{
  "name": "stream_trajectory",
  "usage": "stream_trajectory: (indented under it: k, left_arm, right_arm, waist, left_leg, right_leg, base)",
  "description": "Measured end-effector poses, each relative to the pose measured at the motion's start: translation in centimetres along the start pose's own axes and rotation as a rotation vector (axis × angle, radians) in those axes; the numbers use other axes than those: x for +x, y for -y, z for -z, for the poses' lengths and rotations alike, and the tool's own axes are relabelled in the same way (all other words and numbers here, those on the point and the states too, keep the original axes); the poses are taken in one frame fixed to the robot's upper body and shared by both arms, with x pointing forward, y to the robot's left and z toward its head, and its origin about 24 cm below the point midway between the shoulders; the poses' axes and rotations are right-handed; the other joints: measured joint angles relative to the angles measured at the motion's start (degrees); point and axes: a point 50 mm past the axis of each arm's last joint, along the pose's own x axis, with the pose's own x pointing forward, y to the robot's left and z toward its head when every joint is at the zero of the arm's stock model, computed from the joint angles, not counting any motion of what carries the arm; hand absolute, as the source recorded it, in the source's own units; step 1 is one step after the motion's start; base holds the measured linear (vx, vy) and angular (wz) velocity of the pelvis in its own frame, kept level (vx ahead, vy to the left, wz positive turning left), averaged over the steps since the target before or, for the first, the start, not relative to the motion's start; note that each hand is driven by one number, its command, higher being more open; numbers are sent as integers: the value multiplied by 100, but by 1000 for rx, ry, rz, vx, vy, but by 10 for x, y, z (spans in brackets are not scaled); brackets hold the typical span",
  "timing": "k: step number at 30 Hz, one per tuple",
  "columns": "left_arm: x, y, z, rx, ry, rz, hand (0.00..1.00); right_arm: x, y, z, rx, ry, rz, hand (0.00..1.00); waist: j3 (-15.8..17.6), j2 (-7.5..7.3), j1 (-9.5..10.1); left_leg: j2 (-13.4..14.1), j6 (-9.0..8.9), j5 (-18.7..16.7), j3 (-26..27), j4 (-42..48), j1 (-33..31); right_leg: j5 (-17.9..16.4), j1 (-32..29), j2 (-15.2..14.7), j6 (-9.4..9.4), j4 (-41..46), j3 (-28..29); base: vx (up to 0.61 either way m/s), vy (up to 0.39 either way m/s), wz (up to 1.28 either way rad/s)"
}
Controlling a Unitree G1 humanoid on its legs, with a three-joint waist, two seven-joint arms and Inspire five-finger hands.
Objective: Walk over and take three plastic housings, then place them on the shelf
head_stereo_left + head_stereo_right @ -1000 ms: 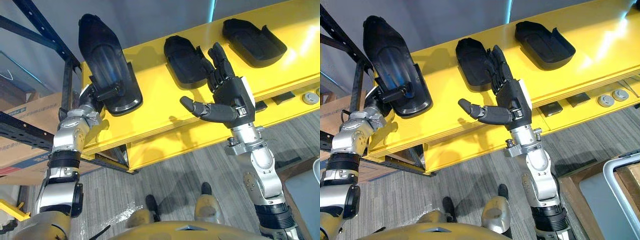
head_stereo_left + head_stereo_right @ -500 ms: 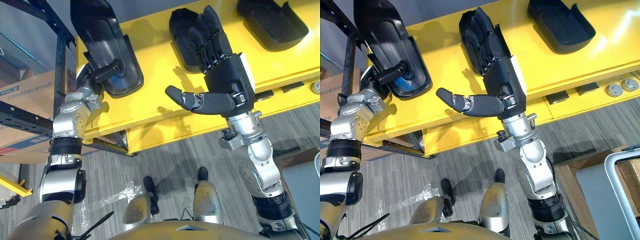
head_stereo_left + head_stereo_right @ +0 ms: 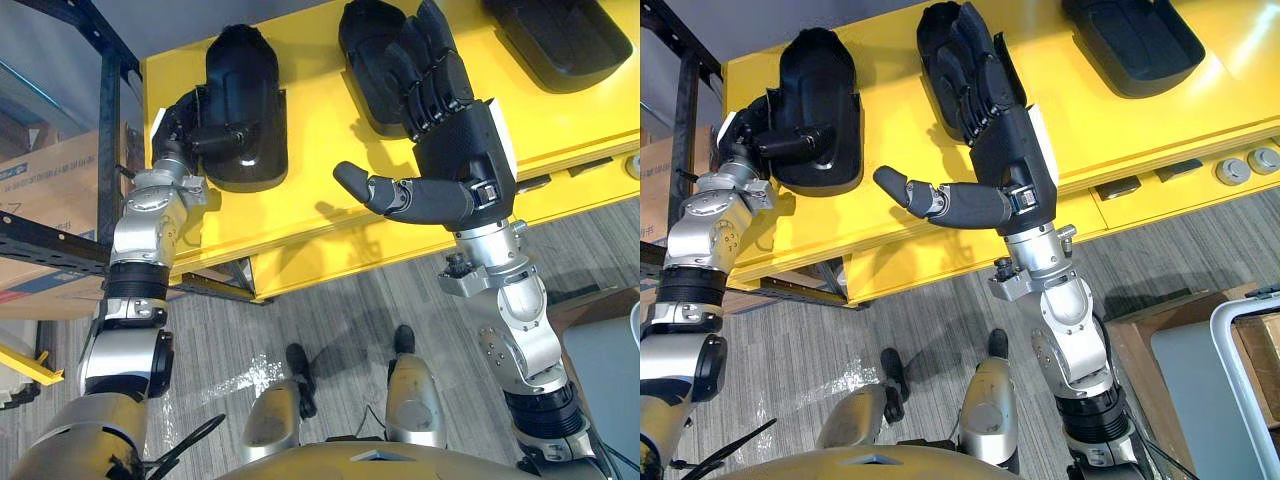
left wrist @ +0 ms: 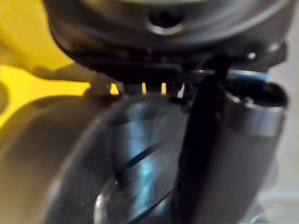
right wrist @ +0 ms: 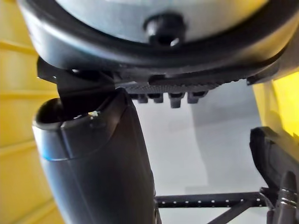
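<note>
The left hand (image 3: 183, 118) is letting go of the left plastic housing (image 3: 245, 85): its thumb lies across the hollow inside and its fingers curl round the housing's left edge. That housing lies hollow side up on the left end of the yellow shelf (image 3: 310, 150). To the right, the right hand (image 3: 460, 150) is held over the shelf's near edge with its fingers straight and close together, pointing away, and its thumb stuck out to the left; it holds nothing. Its fingertips overlap the right side of the middle plastic housing (image 3: 365, 35), which also rests hollow side up on the shelf; whether they touch it I cannot tell. The right plastic housing (image 3: 570, 40) sits farther right on the same shelf, well apart from both hands. On a lower tier at the right are flat dark pieces (image 3: 1118, 187) and round silver pieces (image 3: 1230, 166). Left of the shelf stands a dark rack (image 3: 110, 150) with a cardboard box (image 3: 50, 195).
</note>
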Motion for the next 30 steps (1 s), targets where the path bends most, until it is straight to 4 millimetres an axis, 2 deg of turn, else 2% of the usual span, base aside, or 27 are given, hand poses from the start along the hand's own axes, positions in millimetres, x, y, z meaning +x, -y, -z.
stream_trajectory:
  k: [8, 13, 16, 17, 22, 27, 30]
  left_arm:
    - [-4, -5, 11, 35, -33, -14, 100]
    - [-7, -10, 20, 35, -55, -71, 100]
    - [-10, -16, 28, 18, -64, -153, 100]
    - [-13, -20, 34, -1, -66, -185, 100]
    - [-26, -22, 40, -26, -47, -220, 100]
    - [-43, -14, 25, -54, 113, -239, 100]
    - [-60, 5, 2, -102, 318, -199, 100]
  right_arm:
    - [-7, -1, 4, 20, -22, 20, 100]
    - [-15, 0, 11, 35, -62, 48, 100]
    - [-21, 2, 19, 31, -103, 65, 100]
    - [-26, 5, 23, 29, -131, 86, 100]
    - [-35, 17, 32, -31, -175, 144, 100]
    - [-47, 26, 34, -49, -209, 198, 100]
    - [-55, 27, 39, -32, -227, 239, 100]
  waist:
    - [-11, 14, -27]
    - [-55, 34, -145]
    - [-165, 44, -164]
    - [-298, 48, -162]
    - [-469, 0, -139]
    - [-689, -59, -117]
    - [-862, -85, -65]
  left_leg:
    - [-3, -7, -76, 53, -24, 214]
    - [-13, 16, -51, -9, -124, 412]
    - [-5, -3, -27, -22, -207, 514]
    - [-5, -14, -6, -46, -268, 527]
    - [0, -30, 40, -84, -462, 719]
    - [1, -35, 44, -150, -598, 907]
    - [-4, -38, 45, -163, -635, 952]
  right_leg:
    - [13, 239, 11, 34, -132, 21]
    - [41, 523, 31, 68, -334, -74]
    - [72, 650, 82, 98, -497, -107]
    - [111, 703, 121, 87, -621, -160]
    - [167, 936, 179, 64, -859, -232]
    - [182, 1192, 208, 57, -1028, -345]
    - [183, 1271, 210, 56, -1091, -368]
  base:
    - [1, 1, -5]
    - [37, 0, 4]
    - [52, -3, 2]
    - [57, 2, 7]
    - [58, -6, 4]
    - [38, -3, 6]
    - [23, 1, 2]
